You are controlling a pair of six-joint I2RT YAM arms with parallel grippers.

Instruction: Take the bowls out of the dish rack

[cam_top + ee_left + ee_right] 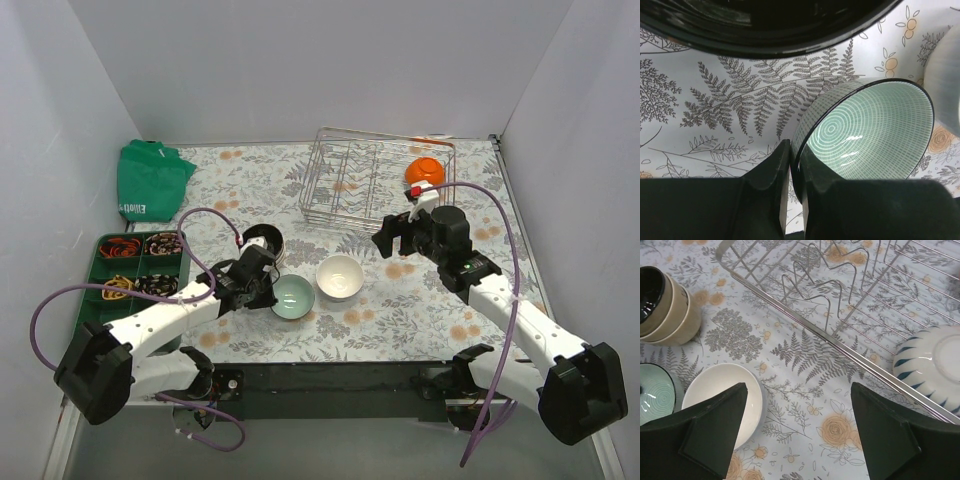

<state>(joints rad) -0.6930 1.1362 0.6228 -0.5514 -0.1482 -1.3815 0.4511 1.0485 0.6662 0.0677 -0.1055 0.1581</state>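
Here, teal bowl (865,130) rim seemingly clamped in left jaws, right jaws apart.

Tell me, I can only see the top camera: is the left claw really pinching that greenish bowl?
Observer: Yes. In the left wrist view the left gripper is closed on the rim of the pale teal bowl, one finger inside and one outside.
Operator: Is the orange bowl the only one in the dish rack?
Observer: No. The right wrist view shows a white bowl with blue stripes in there too, its bottom turned toward the camera.
Operator: Is the black bowl just one bowl?
Observer: No. It is the top of a stack of beige bowls.
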